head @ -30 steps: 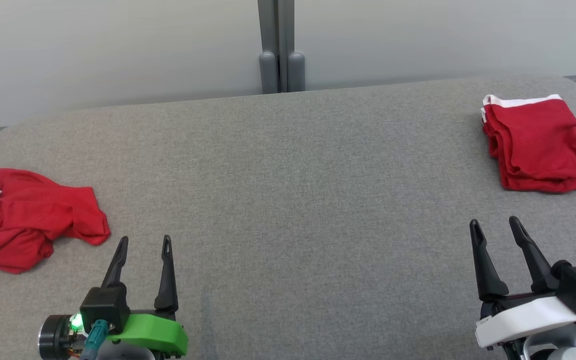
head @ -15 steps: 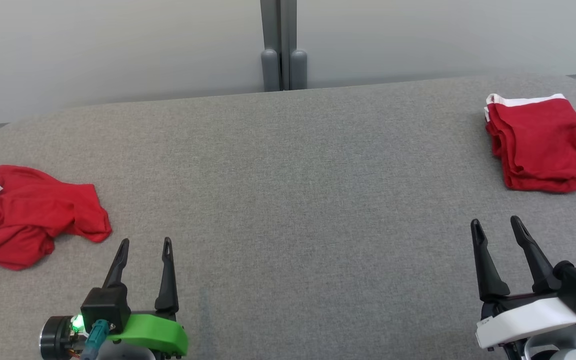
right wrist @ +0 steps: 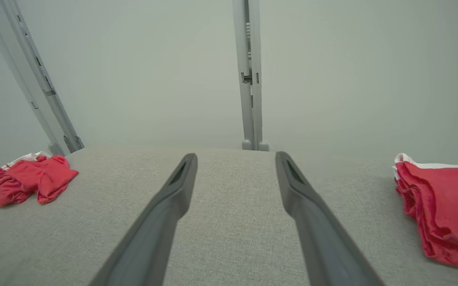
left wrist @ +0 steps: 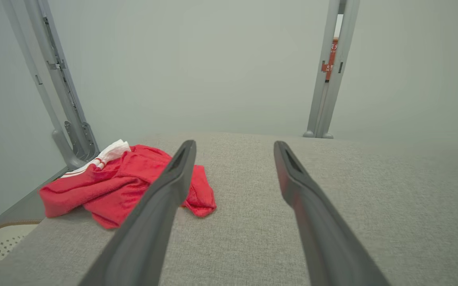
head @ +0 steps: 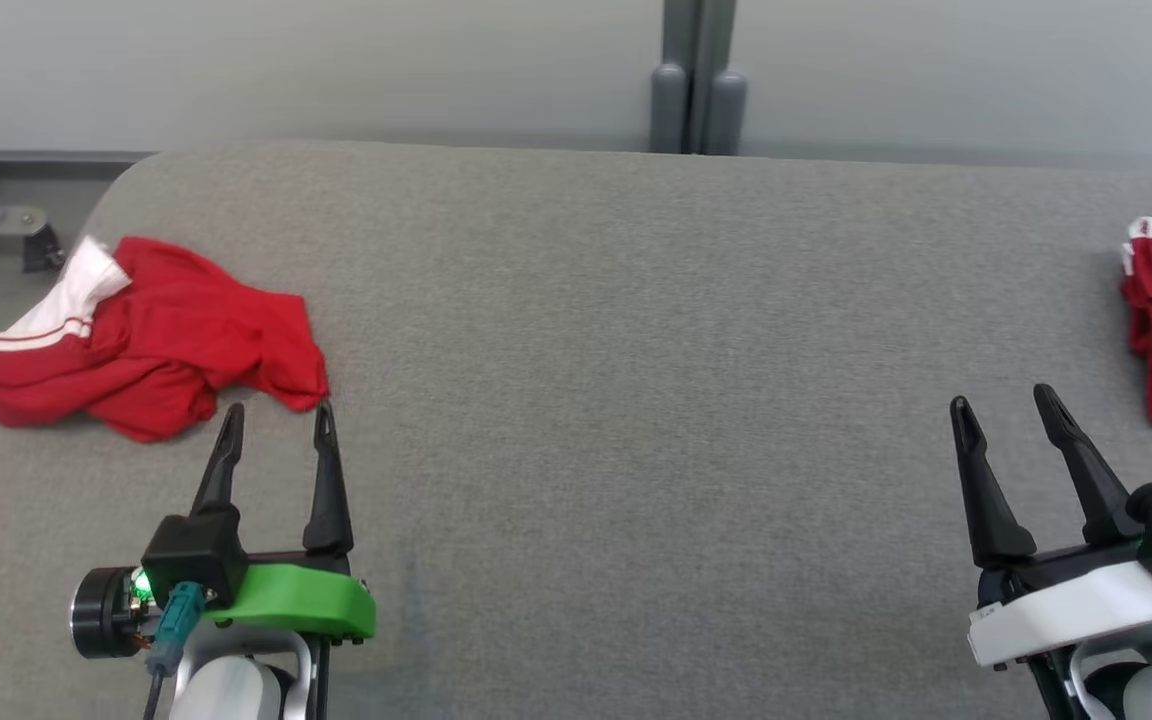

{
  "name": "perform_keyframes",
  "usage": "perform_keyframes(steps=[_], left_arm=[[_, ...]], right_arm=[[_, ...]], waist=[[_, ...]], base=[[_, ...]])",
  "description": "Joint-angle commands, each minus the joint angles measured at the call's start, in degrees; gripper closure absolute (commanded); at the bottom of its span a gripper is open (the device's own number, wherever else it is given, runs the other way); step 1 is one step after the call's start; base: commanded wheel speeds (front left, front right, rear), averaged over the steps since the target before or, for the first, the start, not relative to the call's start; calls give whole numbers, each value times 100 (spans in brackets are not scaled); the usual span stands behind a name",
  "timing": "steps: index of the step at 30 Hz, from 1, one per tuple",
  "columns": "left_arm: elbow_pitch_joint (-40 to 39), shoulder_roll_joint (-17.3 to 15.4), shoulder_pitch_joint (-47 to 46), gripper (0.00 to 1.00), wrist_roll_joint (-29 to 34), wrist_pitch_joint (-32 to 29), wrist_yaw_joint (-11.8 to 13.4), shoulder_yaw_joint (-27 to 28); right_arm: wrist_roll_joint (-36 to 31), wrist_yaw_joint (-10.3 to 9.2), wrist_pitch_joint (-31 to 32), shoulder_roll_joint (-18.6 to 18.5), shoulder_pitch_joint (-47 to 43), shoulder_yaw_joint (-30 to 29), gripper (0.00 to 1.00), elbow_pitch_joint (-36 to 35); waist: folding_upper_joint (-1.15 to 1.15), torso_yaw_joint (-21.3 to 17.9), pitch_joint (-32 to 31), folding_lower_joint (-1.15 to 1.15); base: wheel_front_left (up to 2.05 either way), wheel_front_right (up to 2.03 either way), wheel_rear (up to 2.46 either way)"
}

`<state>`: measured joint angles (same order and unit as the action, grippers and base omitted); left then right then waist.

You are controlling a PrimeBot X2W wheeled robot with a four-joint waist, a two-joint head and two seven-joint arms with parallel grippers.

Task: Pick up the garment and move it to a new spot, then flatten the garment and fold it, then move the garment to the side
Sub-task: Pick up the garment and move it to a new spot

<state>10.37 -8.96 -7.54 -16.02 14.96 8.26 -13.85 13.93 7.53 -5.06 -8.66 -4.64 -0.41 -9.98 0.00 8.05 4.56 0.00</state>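
At the left end of the surface (head: 586, 350), camera swung onto crumpled garment (head: 166, 340); both jaws spread, empty, pickup next.

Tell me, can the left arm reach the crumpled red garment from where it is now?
Probably yes. The left gripper is open, its tips close to the near edge of the crumpled garment, and nothing stands between them.
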Motion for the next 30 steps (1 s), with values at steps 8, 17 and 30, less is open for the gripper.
perform_keyframes(steps=[8,17,30], left_arm=[[-218,193,-61,0,133,24,8,375],[-330,401,-55,0,231,25,-79,718],[608,588,-1624,0,-9,23,-368,655]], right_arm=[[-14,-9,284,-269,263,220,0,-293],[-33,-9,468,-445,407,272,0,-539],[-53,-9,958,-902,1058,51,0,-1443]], waist=[[0,1338,399,0],[0,1612,656,0],[0,938,2291,0]], base=[[0,0,0],[0,0,0],[0,0,0]])
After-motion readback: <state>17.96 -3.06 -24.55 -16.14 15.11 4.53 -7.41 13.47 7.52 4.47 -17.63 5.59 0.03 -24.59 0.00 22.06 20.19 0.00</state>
